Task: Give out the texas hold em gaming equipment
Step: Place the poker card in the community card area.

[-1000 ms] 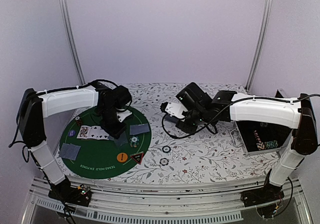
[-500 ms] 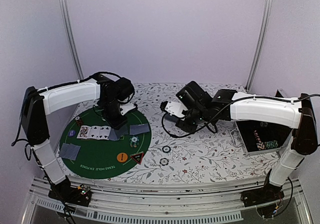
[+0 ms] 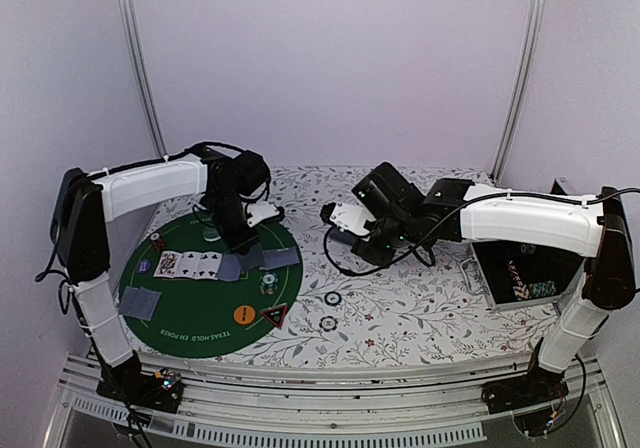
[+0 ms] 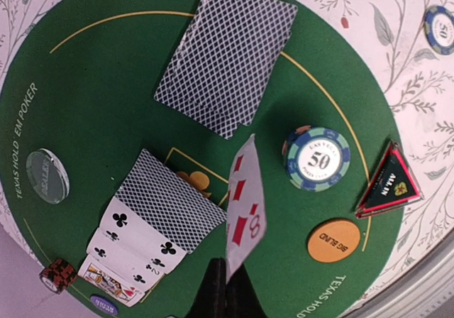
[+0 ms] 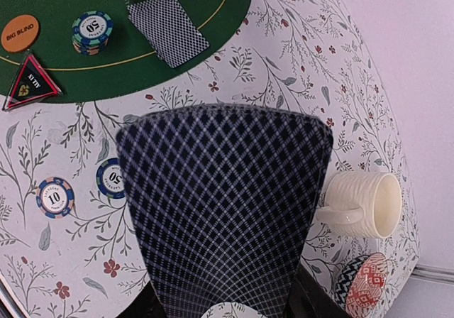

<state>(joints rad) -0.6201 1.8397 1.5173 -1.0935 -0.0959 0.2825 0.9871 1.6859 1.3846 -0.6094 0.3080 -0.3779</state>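
My left gripper (image 4: 227, 293) is shut on the edge of a face-up red eight card (image 4: 245, 204), held above the green round mat (image 3: 190, 313). Under it lie a row of face-up cards (image 4: 124, 243) partly covered by a grey-blue-backed card (image 4: 170, 201). A face-down pile (image 4: 227, 55), a 50 chip stack (image 4: 317, 158), the orange button (image 4: 335, 240), the black-and-red triangular marker (image 4: 389, 179) and the clear disc (image 4: 47, 176) also lie there. My right gripper (image 5: 223, 307) is shut on a deck of grey-blue-backed cards (image 5: 223, 211), held above the floral cloth (image 3: 400, 313).
Two loose chips (image 5: 55, 196) (image 5: 112, 178) lie on the cloth right of the mat. A cream mug (image 5: 362, 204) and a red-patterned dish (image 5: 362, 286) stand at the back. An open case (image 3: 520, 278) with chips sits at the right. A stack of dark red chips (image 4: 57, 274) lies on the mat's edge.
My left gripper has risen and moved toward the back of the mat, away from the card row. The right arm and its deck have not moved.
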